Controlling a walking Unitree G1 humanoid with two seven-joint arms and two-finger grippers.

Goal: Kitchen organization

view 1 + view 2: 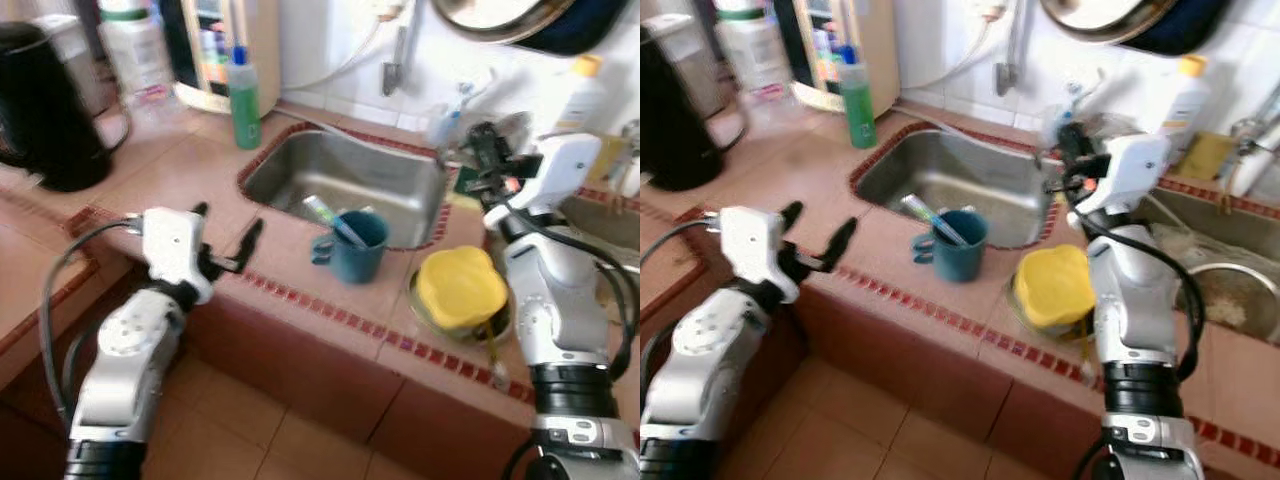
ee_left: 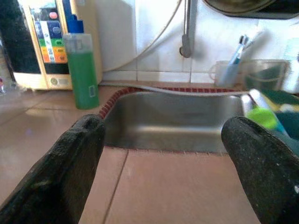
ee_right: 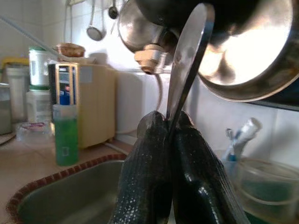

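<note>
A teal mug (image 1: 357, 252) with a green-and-white tube (image 1: 322, 211) and other utensils in it stands on the tiled counter at the steel sink's (image 1: 340, 170) front rim. To its right sits a yellow bowl (image 1: 460, 288). My left gripper (image 1: 228, 225) hovers open over the counter's front edge, left of the mug, with nothing between its fingers (image 2: 74, 154). My right gripper (image 3: 166, 122) is raised above the sink's far right corner and is shut on a flat metal utensil (image 3: 187, 60) that points upward.
A green soap bottle (image 1: 243, 100) stands at the sink's back left, in front of a beige appliance (image 1: 250, 45). A black kettle (image 1: 45, 110) and a clear jar (image 1: 135, 55) are at the far left. Behind the sink is a cup with toothbrushes (image 2: 230, 70). Another basin (image 1: 1230, 290) lies at the right.
</note>
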